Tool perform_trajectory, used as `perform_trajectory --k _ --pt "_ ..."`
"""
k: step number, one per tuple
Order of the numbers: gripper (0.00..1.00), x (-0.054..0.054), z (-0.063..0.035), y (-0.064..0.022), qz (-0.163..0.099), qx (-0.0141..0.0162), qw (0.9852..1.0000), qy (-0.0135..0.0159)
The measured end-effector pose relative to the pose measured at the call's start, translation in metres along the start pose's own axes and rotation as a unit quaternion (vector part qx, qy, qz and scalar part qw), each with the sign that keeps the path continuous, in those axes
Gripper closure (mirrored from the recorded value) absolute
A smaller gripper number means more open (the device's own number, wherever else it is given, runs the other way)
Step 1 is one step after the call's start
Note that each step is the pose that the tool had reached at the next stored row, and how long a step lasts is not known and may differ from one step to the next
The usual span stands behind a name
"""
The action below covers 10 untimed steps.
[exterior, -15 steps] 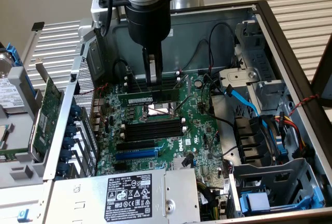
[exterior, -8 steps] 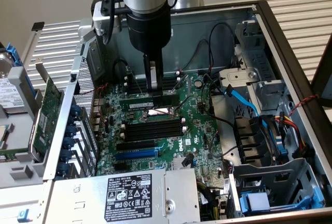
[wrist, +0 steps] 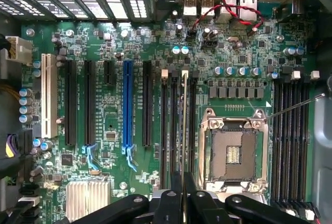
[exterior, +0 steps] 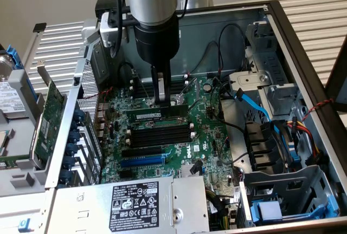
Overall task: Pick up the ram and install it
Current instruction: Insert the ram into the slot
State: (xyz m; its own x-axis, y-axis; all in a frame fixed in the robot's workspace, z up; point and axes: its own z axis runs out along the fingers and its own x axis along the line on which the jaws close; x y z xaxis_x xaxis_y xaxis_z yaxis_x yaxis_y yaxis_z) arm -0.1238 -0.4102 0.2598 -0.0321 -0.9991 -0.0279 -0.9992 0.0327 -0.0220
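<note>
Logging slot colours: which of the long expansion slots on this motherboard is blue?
The blue slot: black slots flank it, and the only other coloured one is the white slot. The gripper holds the ram apart from it.

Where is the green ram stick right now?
The ram is over the middle of the motherboard in the exterior view, pinched in the hand, at the black memory slots.
</note>
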Motion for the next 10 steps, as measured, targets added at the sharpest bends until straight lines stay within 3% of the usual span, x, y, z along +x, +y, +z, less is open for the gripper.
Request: perform_trajectory --k 10 --pt "0.87 0.0035 0.003 -0.0005 -0.008 -0.0007 1.0 -0.0002"
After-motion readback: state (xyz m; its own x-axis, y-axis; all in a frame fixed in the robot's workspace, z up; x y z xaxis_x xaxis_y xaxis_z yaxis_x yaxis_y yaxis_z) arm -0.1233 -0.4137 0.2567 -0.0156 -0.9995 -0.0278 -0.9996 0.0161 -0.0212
